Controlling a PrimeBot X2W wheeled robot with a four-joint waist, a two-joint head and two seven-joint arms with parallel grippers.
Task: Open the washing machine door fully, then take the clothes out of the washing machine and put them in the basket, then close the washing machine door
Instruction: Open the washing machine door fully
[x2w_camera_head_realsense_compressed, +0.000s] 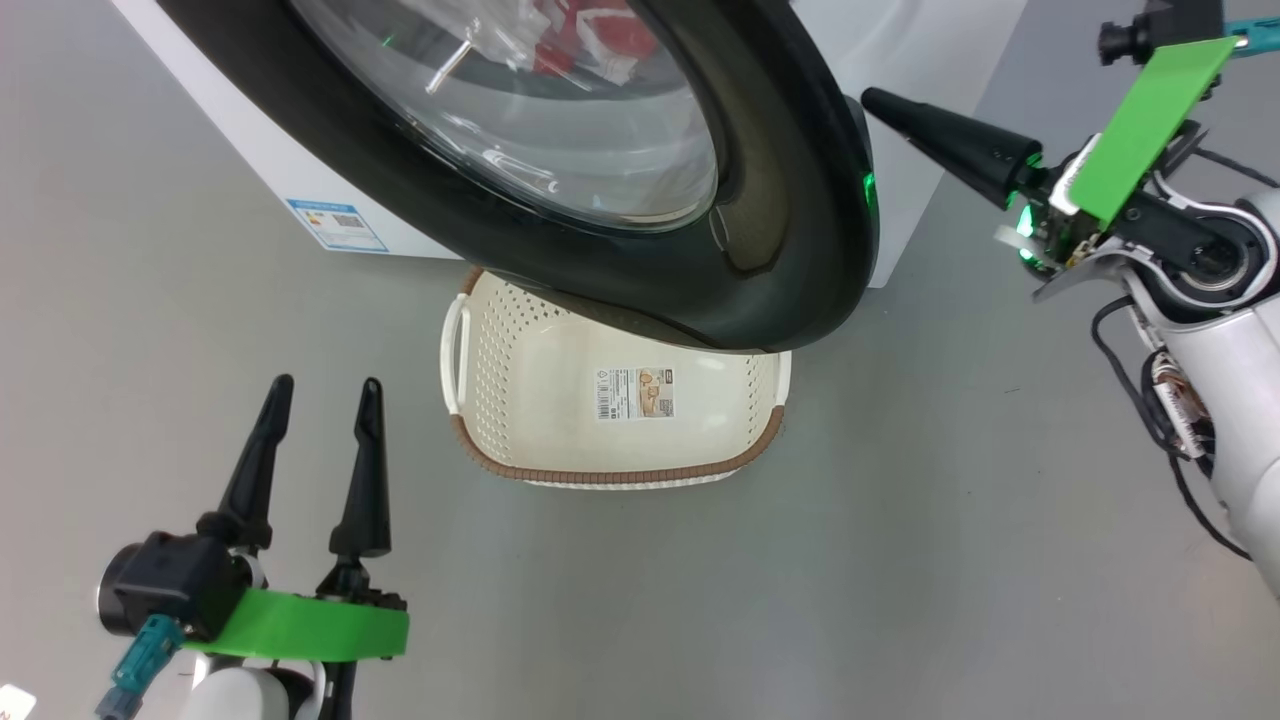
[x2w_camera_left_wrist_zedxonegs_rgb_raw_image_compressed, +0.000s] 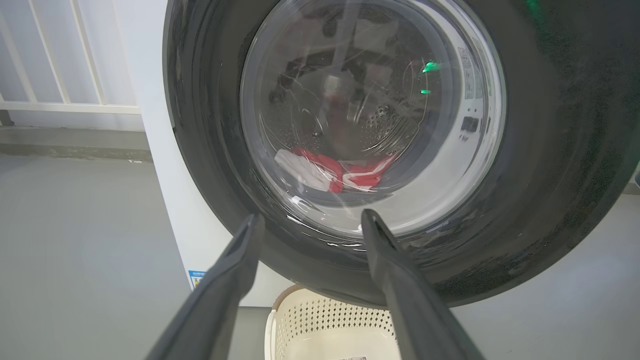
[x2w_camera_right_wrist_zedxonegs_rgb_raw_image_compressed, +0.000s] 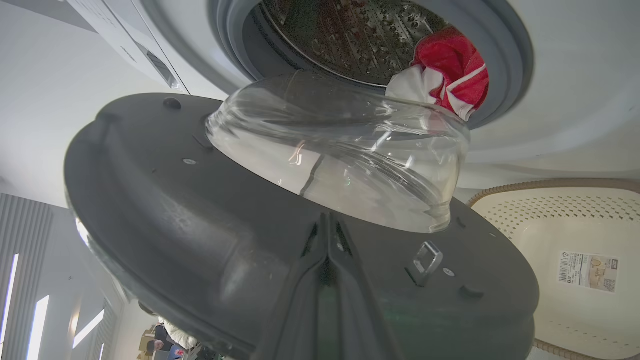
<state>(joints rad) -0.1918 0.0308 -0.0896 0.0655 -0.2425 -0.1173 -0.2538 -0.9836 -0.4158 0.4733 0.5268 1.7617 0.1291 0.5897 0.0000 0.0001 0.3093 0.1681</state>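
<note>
Your left gripper (x2w_camera_head_realsense_compressed: 327, 385) was held level high over the floor (x2w_camera_head_realsense_compressed: 900, 550), fingers apart, empty. Washing machine door (x2w_camera_head_realsense_compressed: 780, 200): glossy black ring, clear bowl bulging back toward the drum (x2w_camera_right_wrist_zedxonegs_rgb_raw_image_compressed: 360, 35); ajar, lower edge above the basket's (x2w_camera_head_realsense_compressed: 620, 477) far rim. Red-and-white clothes (x2w_camera_right_wrist_zedxonegs_rgb_raw_image_compressed: 450, 75) lay at the drum mouth. Your right gripper (x2w_camera_head_realsense_compressed: 868, 97), fingers together, pointed left at the door's free edge.

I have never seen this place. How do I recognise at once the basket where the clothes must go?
Find the white washing machine with its big round black door swung open. On the grey floor directly under that door stands the basket. It is cream perforated plastic with a brown woven-look rim, white side handles and a paper label on its bottom, unlike anything else nearby.
</note>
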